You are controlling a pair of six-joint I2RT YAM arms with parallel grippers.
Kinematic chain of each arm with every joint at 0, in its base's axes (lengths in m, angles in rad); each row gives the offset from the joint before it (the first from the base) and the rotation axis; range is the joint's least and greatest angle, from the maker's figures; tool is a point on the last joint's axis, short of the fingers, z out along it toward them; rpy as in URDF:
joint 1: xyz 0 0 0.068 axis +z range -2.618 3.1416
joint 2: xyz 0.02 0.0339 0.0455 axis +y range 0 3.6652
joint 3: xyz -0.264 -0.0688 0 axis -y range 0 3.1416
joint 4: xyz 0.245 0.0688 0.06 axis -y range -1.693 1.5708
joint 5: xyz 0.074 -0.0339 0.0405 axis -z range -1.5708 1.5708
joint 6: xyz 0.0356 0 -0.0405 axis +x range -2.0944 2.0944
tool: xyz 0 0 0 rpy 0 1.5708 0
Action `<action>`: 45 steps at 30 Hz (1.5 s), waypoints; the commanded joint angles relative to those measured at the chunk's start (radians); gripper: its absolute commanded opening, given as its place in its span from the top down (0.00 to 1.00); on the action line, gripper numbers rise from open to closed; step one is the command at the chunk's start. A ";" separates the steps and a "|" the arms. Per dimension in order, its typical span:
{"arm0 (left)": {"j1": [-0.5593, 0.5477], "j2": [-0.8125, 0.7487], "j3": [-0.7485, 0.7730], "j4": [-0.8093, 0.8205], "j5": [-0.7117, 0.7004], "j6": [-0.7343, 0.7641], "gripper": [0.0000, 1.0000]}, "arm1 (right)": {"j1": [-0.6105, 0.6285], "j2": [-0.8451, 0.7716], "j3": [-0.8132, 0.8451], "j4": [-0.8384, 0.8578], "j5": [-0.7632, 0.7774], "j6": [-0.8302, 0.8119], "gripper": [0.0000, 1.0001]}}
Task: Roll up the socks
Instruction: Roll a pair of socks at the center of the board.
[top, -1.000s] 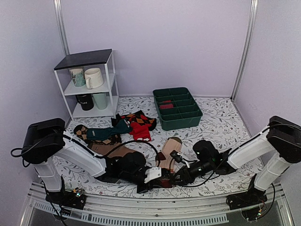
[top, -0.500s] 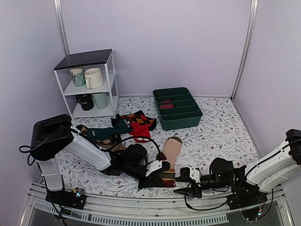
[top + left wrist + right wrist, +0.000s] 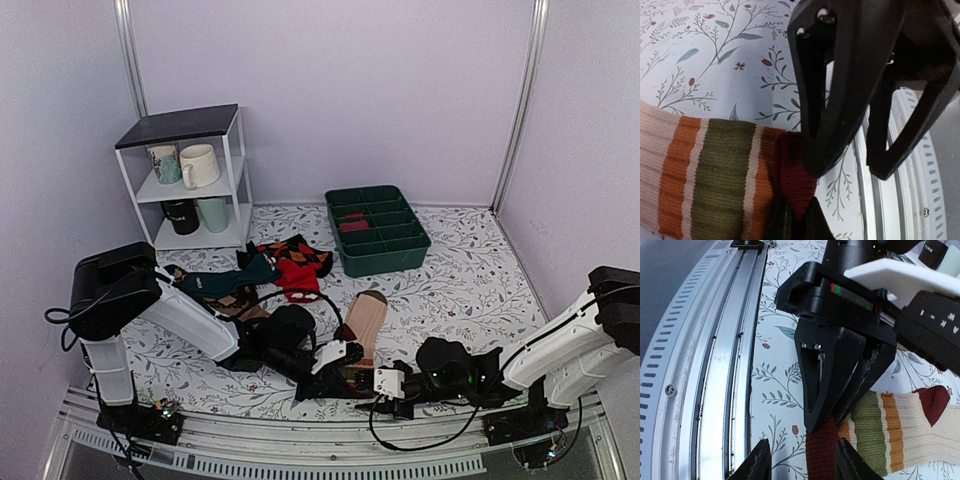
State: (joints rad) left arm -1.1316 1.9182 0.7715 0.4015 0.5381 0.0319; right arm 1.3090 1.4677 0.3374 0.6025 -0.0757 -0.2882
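The socks (image 3: 366, 318) lie near the front edge, beige leg pointing away, striped foot (image 3: 725, 175) and maroon toe toward the rail. My left gripper (image 3: 345, 362) is shut on the maroon toe (image 3: 797, 185), its fingertips (image 3: 797, 216) pinching the tip; it also shows in the right wrist view (image 3: 829, 420). My right gripper (image 3: 372, 388) is low over the table just right of it, open, its fingers (image 3: 762, 462) either side of the toe end (image 3: 822, 450) without closing on it. From the left wrist its jaws (image 3: 847, 170) hang spread above the toe.
A metal rail (image 3: 300, 445) runs along the front edge close beside both grippers. A pile of other socks (image 3: 250, 275) lies behind the left arm. A green divided tray (image 3: 377, 230) stands at the back, a white shelf with mugs (image 3: 190, 180) at the back left.
The right arm drew back to the right and dropped low, then came left again to the toe. The left gripper kept its pinch and barely moved.
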 commanded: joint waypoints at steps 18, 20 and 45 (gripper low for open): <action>-0.003 0.072 -0.061 -0.234 -0.050 -0.007 1.00 | 0.018 0.152 0.097 -0.235 0.164 0.194 0.78; -0.002 0.060 -0.073 -0.219 -0.066 -0.009 1.00 | 0.018 0.158 0.099 -0.255 0.154 0.232 0.84; -0.124 -0.421 -0.352 0.182 -0.386 0.306 0.68 | -0.215 0.291 0.067 -0.225 -0.464 0.697 0.97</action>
State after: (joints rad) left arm -1.2091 1.4540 0.4229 0.4942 0.1799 0.2504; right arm 1.1286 1.6688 0.4477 0.5522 -0.3618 0.2955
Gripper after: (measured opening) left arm 0.300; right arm 0.065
